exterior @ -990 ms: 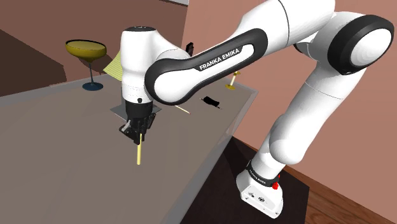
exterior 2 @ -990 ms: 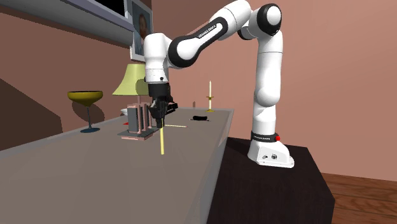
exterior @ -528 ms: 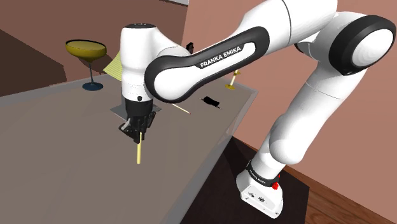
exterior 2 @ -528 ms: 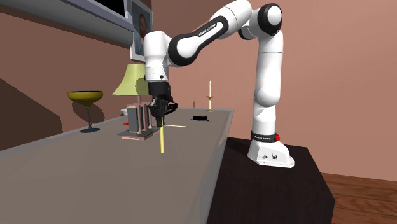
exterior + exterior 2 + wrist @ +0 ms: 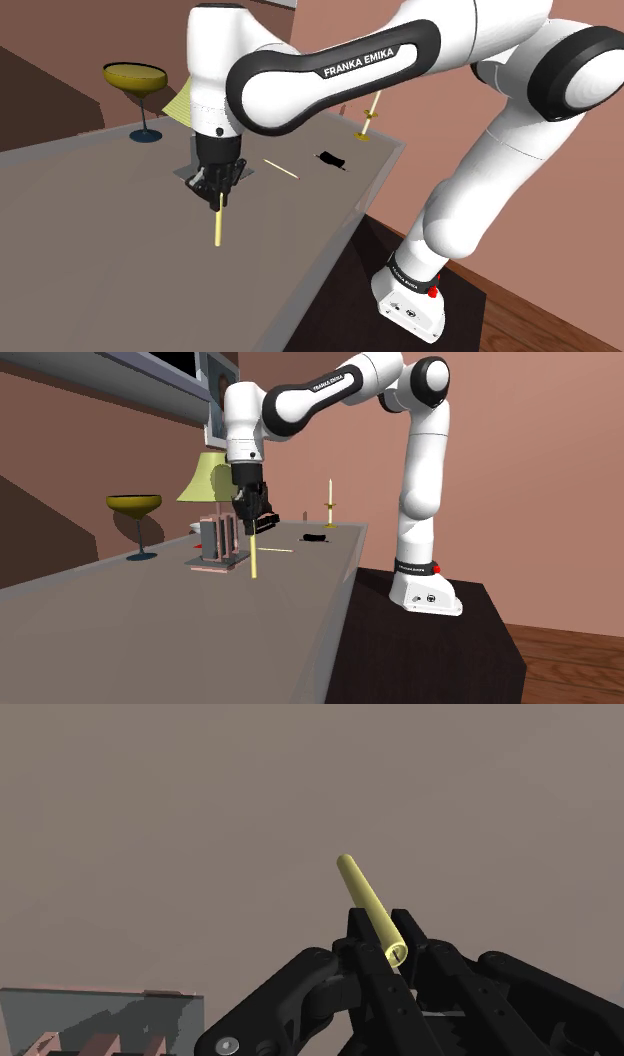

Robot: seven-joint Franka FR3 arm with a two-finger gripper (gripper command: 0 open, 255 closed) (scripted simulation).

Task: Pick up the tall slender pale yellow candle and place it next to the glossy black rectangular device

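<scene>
My black gripper (image 5: 221, 194) is shut on the upper end of a thin pale yellow candle (image 5: 218, 224), which hangs nearly upright over the grey tabletop (image 5: 120, 260). In the second exterior view the gripper (image 5: 252, 528) holds the candle (image 5: 254, 559) beside a lamp's slatted base. In the wrist view the fingers (image 5: 365, 959) clasp the candle (image 5: 365, 899), which points away at the table. The black rectangular device (image 5: 330, 160) lies flat near the table's far corner, also visible as a low dark shape (image 5: 315, 539), well apart from the gripper.
A second thin yellow stick (image 5: 281, 169) lies between the gripper and the device. A brass candlestick (image 5: 330, 504) stands at the far corner. A goblet (image 5: 137, 88) and a lamp (image 5: 205, 477) with a slatted base stand behind. The table edge (image 5: 340, 240) drops off toward the stand.
The arm has risen and lifted the candle a little higher above the table, drifting slightly toward the lamp. The grip on the candle is unchanged.
</scene>
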